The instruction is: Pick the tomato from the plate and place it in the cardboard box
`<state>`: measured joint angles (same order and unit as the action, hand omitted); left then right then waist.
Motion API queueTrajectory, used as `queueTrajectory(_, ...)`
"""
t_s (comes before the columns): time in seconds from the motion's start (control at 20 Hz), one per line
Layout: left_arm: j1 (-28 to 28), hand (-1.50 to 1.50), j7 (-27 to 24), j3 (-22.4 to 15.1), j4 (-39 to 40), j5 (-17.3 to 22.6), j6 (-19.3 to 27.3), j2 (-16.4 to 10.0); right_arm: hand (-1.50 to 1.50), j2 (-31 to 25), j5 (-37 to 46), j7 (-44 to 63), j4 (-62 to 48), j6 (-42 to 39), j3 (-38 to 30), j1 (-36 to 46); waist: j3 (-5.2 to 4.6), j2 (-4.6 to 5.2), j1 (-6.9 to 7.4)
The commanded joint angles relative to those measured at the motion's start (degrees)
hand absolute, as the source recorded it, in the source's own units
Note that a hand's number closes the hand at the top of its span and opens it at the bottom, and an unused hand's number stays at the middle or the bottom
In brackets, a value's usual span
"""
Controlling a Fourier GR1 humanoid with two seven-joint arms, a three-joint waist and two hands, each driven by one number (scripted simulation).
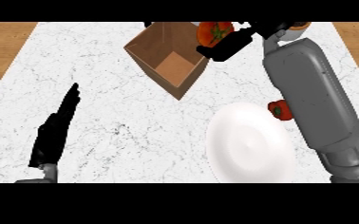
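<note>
Head view shows the right robot hand (228, 47) at the far side of the table (105, 76), its black fingers curled round a round red tomato (212, 32) with a green stalk, so the task's thing is off the plate and carried in the grasp. The tomato hangs at the far right corner of the open brown cardboard box (168, 59), over or just beside its rim rather than above the middle of the opening. I judge the carry nearly done, with the release left to do. The hand probably needs to go a little leftward and nearer, so that the tomato falls onto the box floor and does not strike the wall or roll off outside. The grey right forearm (308, 90) stretches from the lower right edge up across the white marbled table, passing just beside the round white plate (249, 142), which lies nearer the robot with nothing on it, apart from the box. At the plate's far right rim a small red object (278, 109) peeps from beneath the forearm; what it is I cannot tell. The left robot hand (56, 128) rests at the view's left, fingers straight and holding nothing, out of the working arm's way.
</note>
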<state>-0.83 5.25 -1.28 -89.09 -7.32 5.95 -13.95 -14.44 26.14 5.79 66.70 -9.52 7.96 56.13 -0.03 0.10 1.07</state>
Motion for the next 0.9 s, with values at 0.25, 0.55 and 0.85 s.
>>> queueTrajectory(0.25, 2.2, 0.0, -1.2, 0.5, 3.2, -0.6, -1.1, 0.6, 1.5, 10.4, 6.4, -0.5, -20.7, 5.4, 1.5, 10.5, -0.01, 0.32, 0.32)
queueTrajectory(0.55, 1.6, 0.0, -0.2, 1.1, 0.6, -0.5, -0.9, 0.7, 1.5, 14.3, 8.5, -2.4, -35.2, 10.3, 1.5, 15.8, -0.01, 0.53, 1.3)
queueTrajectory(0.85, 4.8, 0.0, 1.4, 0.4, 1.0, -1.5, -1.0, 1.2, -1.5, 14.4, 4.9, -3.4, -45.9, 14.0, -0.5, 17.2, -0.01, 0.94, 1.96)
